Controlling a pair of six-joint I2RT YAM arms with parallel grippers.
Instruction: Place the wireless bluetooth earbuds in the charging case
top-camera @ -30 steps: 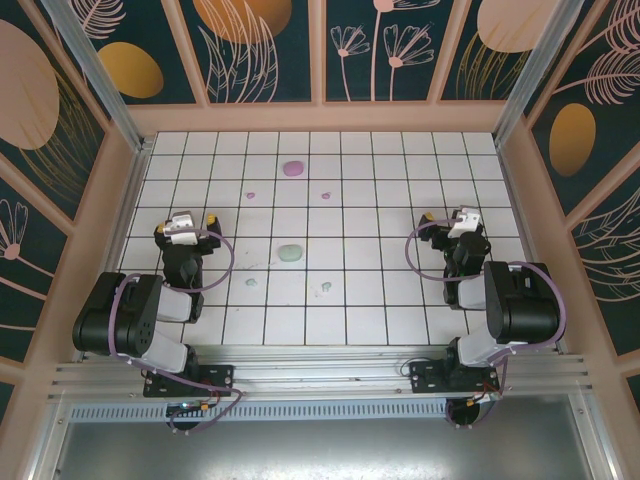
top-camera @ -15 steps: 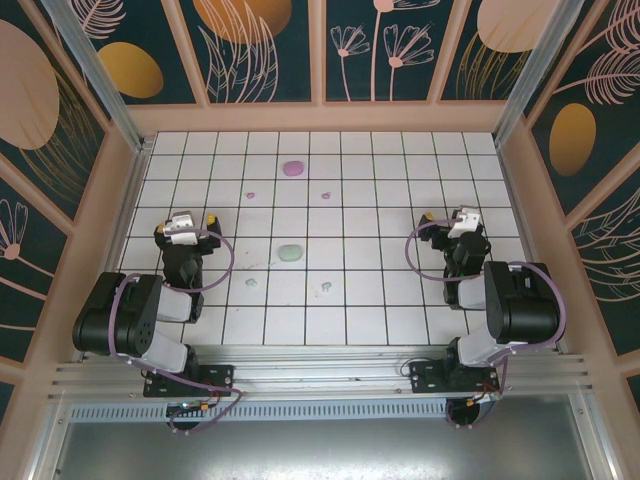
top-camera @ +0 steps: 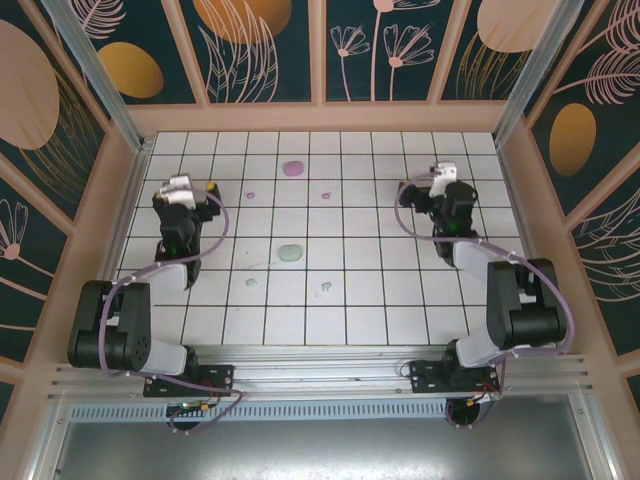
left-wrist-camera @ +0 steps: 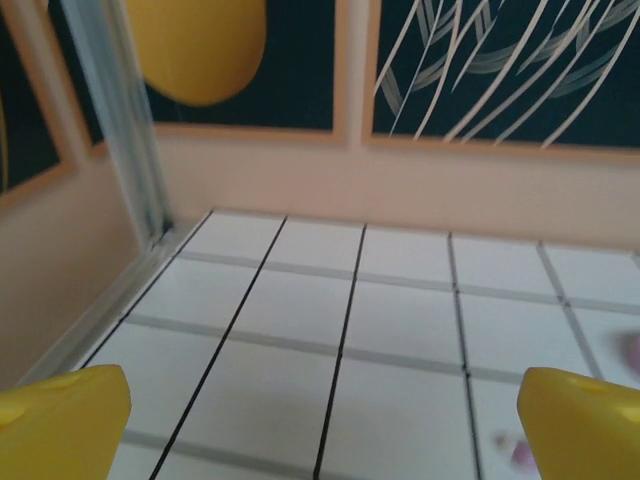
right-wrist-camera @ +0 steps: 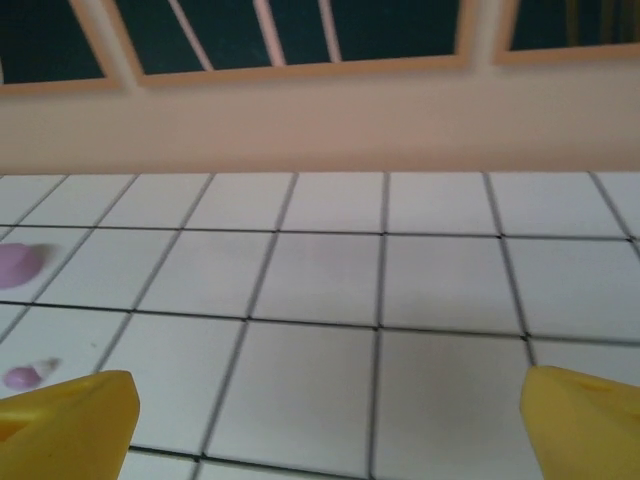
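Left gripper (left-wrist-camera: 320,430), right gripper (right-wrist-camera: 325,425): jaws wide apart, empty. I judged them raised high over the table, away from the earbuds (top-camera: 326,287) lying loose beside green case (top-camera: 290,253).

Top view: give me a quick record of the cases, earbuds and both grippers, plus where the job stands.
purple case: far centre; lid state cannot be told
green case: middle, nearer the arms
purple earbuds: two, loose, one each side of the purple case, apart from it
green earbuds: two, loose, one each side of the green case, apart from it
left gripper: open, empty
right gripper: open, empty
progress: no earbud in a case yet
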